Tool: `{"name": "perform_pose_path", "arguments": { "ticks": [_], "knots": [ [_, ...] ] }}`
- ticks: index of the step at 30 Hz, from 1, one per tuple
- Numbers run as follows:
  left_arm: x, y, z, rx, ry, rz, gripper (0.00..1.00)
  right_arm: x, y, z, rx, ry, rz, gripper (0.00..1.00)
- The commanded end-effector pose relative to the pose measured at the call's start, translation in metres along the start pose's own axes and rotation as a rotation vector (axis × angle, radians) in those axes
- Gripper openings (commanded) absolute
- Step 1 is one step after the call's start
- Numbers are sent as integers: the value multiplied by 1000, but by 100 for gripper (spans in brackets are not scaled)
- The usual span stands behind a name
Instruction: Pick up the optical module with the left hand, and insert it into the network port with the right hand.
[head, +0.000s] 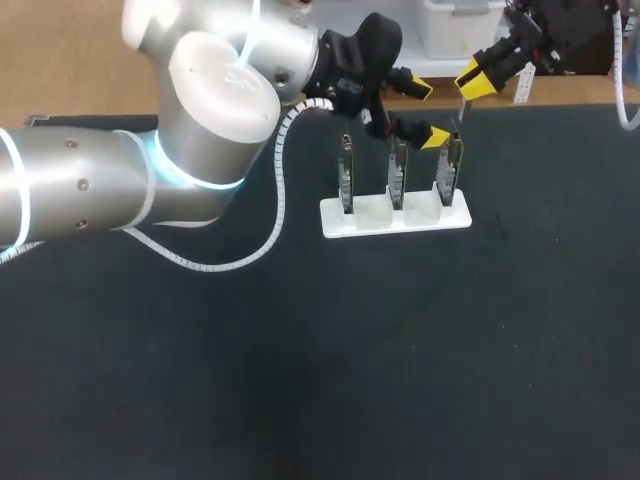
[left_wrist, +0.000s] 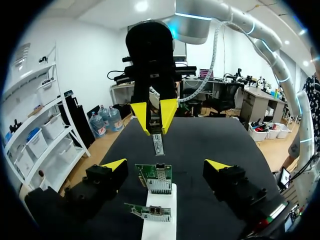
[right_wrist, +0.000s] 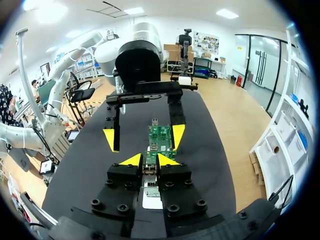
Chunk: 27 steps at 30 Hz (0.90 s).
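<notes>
One module (left_wrist: 158, 143) held, rack (head: 425, 219) near table (head: 300, 380) edge

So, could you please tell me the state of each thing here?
Left end effector: open, by the boards.
Right end effector: shut on module.
Module: held upright above a board, not inserted.
Boards: three, upright in stand.
Stand: lying flat.

On the bench (head: 300, 380) a stand (head: 395, 217) carries three boards (head: 397, 175) in a row. The end board (left_wrist: 156, 178) stands between the spread fingers of the left end effector (left_wrist: 165, 166), touching neither. Just ahead, the right end effector (left_wrist: 154, 117) pinches the optical module (left_wrist: 158, 144), which hangs over that board.
</notes>
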<state>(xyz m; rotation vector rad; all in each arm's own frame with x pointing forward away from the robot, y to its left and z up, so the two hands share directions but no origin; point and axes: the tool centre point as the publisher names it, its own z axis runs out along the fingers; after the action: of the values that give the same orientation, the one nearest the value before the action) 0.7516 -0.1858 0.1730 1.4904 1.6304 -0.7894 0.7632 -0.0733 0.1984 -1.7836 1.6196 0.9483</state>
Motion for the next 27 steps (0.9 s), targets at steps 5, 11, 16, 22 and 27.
{"name": "perform_pose_path", "arguments": {
  "ticks": [5, 11, 16, 22, 27],
  "knots": [
    [-2, 3, 1, 3, 24, -1, 100, 0, -3, 4, -24, 10, -4, 0],
    [-2, 3, 1, 3, 24, -1, 100, 1, -4, 5, -33, 16, -10, 0],
    [-2, 3, 1, 3, 24, -1, 100, 2, -5, 5, -34, 23, -13, 0],
    [-2, 3, 1, 3, 24, -1, 100, 2, -3, 6, -39, 26, -15, 0],
    [-2, 3, 1, 3, 24, -1, 100, 1, -3, 7, -40, 18, -12, 0]
  ]
}}
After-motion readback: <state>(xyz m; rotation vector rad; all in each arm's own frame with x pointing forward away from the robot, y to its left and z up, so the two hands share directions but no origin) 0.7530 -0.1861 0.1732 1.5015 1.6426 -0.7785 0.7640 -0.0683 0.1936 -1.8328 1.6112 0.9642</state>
